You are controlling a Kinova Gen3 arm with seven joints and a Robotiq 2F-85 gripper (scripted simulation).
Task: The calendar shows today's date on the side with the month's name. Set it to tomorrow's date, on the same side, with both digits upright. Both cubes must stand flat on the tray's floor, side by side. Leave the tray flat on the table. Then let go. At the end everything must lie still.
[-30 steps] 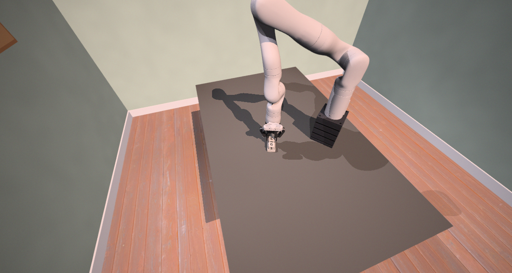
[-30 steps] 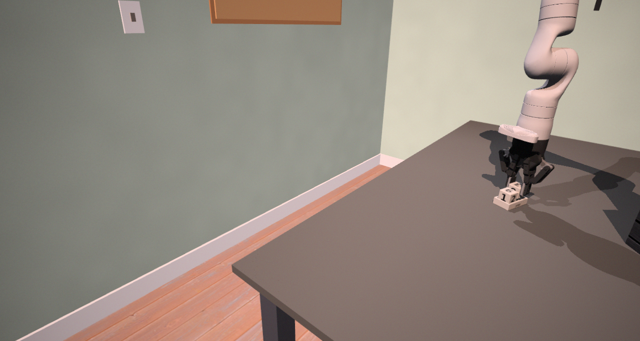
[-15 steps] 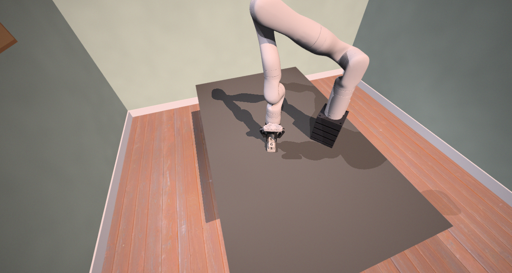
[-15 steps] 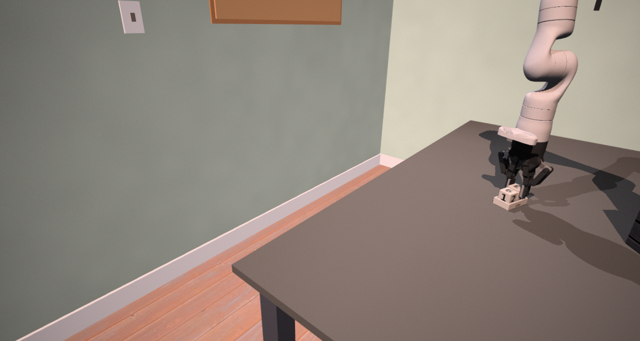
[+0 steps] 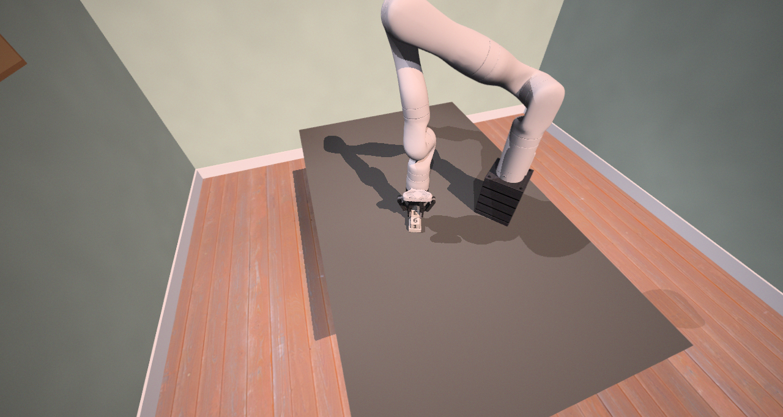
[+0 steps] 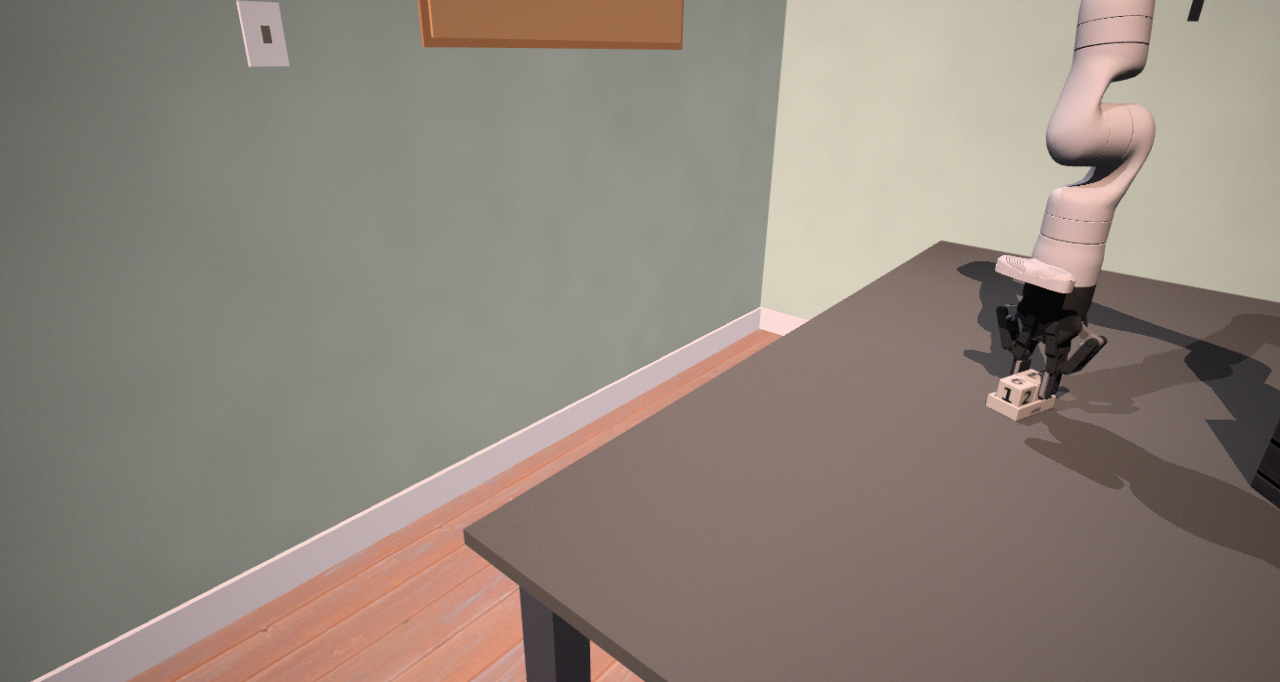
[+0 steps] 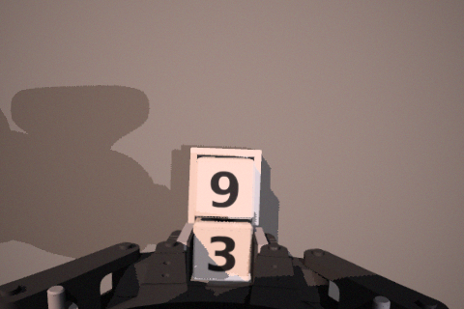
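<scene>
Currently: claw narrowed on rear cube

Gripper holds the pale cube with 3 on top. Cube topped 9 sits at its 12 o'clock in wrist view, sides reading 1 and 2; tray on table.

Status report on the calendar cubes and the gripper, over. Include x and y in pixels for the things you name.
Black two-fingered gripper [image 5: 415, 213] [image 6: 1032, 381] [image 7: 222, 239] around the white cube topped "3" [image 7: 222, 251]; white cube topped "9" [image 5: 415, 220] [image 6: 1018, 390] [image 7: 224, 187] in the pale tray [image 5: 415, 230] [image 6: 1004, 408] [image 7: 192, 193]; no obstruction seen.
</scene>
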